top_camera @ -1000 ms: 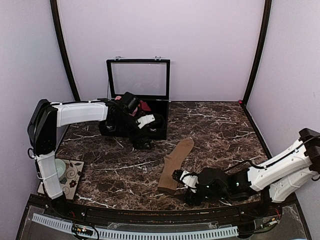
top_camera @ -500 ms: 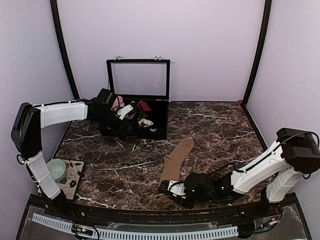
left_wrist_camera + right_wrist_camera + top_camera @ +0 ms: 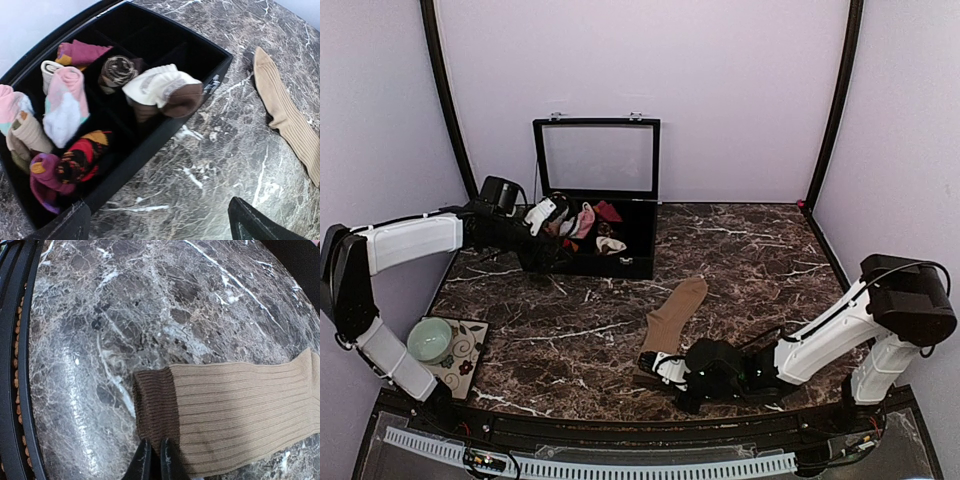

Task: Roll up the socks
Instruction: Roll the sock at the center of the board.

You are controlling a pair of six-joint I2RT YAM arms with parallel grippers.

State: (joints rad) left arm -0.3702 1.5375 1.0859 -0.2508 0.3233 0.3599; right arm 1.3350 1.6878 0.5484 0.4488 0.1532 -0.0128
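Observation:
A tan-brown sock [image 3: 672, 318] lies flat on the marble table, its dark brown cuff [image 3: 156, 405] toward the near edge. My right gripper [image 3: 666, 368] sits low at that cuff, its fingers [image 3: 152, 462] shut on the cuff's corner. A rolled cream pair with a dark brown patch [image 3: 162, 90] rests in the black box [image 3: 150, 145]. My left gripper [image 3: 546, 214] hovers open over the box's left end. In the left wrist view its fingers [image 3: 160, 227] stand wide apart with nothing between them, and the tan sock [image 3: 287, 117] shows at the right.
The box's clear lid [image 3: 596, 156] stands upright at the back. Pink-and-white [image 3: 65, 100] and red-and-black [image 3: 80, 155] bundles fill other compartments. A pale green bowl [image 3: 428, 338] sits on a patterned mat at the near left. The table's front rail [image 3: 22, 365] runs close to the cuff.
My right gripper slid left along the near edge to the sock's cuff and closed on it. The left arm drew back to the left, from the box's front to its left end, staying open.

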